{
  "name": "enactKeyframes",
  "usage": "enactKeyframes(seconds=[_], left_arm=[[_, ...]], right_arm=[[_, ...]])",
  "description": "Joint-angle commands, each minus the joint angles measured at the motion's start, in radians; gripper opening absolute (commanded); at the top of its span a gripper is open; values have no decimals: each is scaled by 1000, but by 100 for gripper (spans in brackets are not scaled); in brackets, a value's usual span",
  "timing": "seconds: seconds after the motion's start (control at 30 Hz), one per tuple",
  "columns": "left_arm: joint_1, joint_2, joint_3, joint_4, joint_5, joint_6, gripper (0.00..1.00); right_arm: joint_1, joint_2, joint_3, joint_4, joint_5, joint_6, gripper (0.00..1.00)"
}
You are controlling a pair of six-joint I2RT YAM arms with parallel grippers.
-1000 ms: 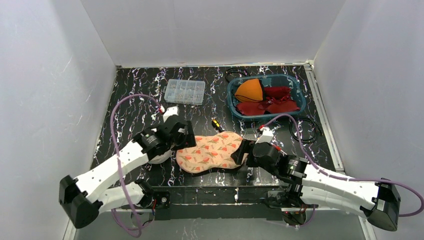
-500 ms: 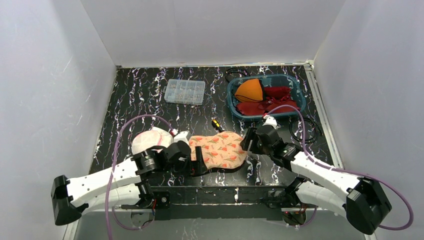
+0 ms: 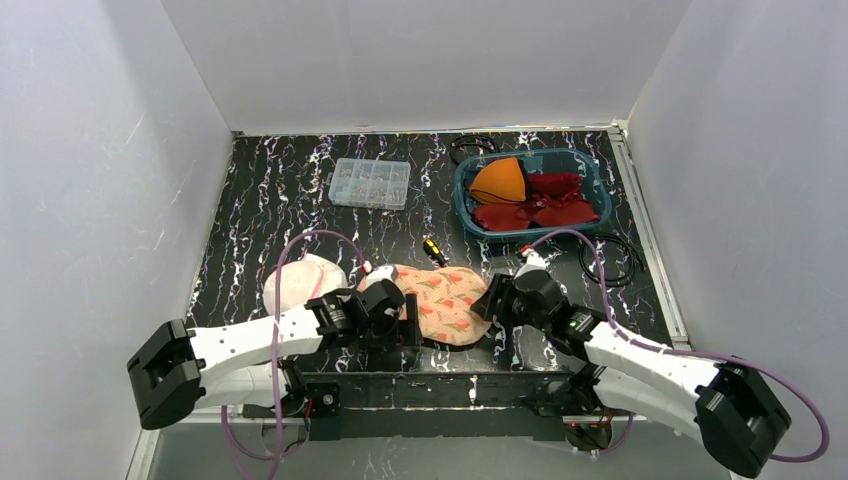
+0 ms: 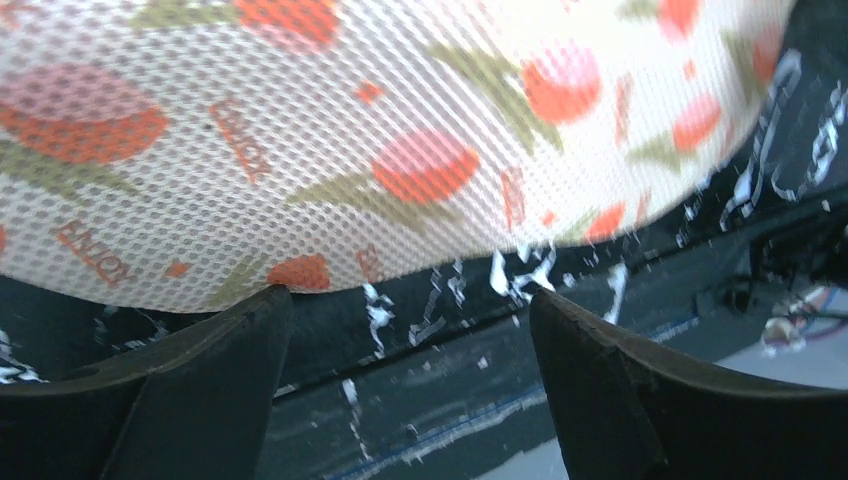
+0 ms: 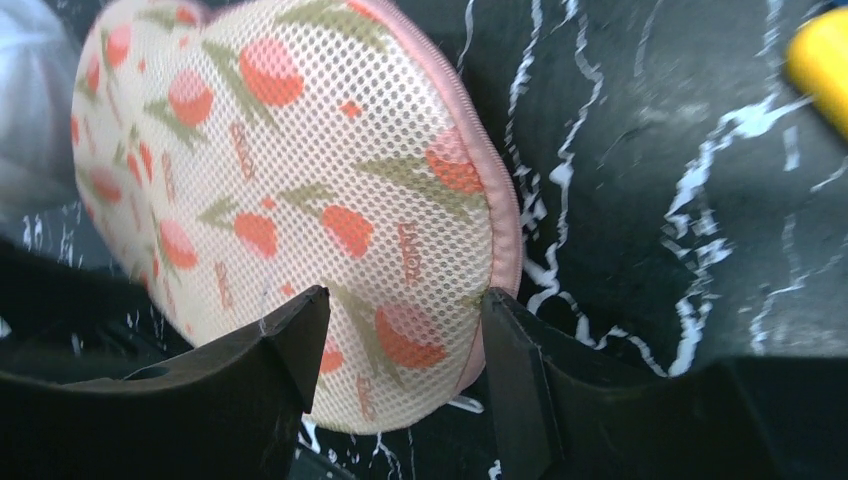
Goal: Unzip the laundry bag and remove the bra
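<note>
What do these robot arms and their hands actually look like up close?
Both the left arm and right arm have white shells linked by black joints, each trailed by a looping purple cable. The left hand and right hand each end in two plain black wedge-shaped fingers.

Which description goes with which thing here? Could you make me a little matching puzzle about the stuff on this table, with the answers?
Things:
1. laundry bag
2. clear box
3. teal basket
4. black cable

Descriptions:
A. coiled at the right
B. floral mesh, at the near edge
C. holds red and orange cloth
D. see-through, at the back left

Pairs: 1-B, 2-D, 3-C, 4-A
</note>
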Motion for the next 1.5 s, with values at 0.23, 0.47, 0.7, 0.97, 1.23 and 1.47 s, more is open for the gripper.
enactKeyframes(seconds=[0.23,0.47,0.7,0.97,1.23,1.47], left_arm=[[265,-20,-52,38,30,72,86],[389,47,65,0,25,178,86],[415,9,140,-56,52,250,87],[415,-241,58,-164,140,218,95],[328,-570,-117,-75,263,-31,98],[146,-547,-152,7,89,-163,95]], right_arm=[[290,29,-6,93,177,132,71],[401,129,51,104,331,163,82],[403,-24,103,-162,552,185,99],[384,-210,136,-266,569,40,99],[375,-266,73,-262,479,114,98],[375,-135,-15,-26,363,241,91]])
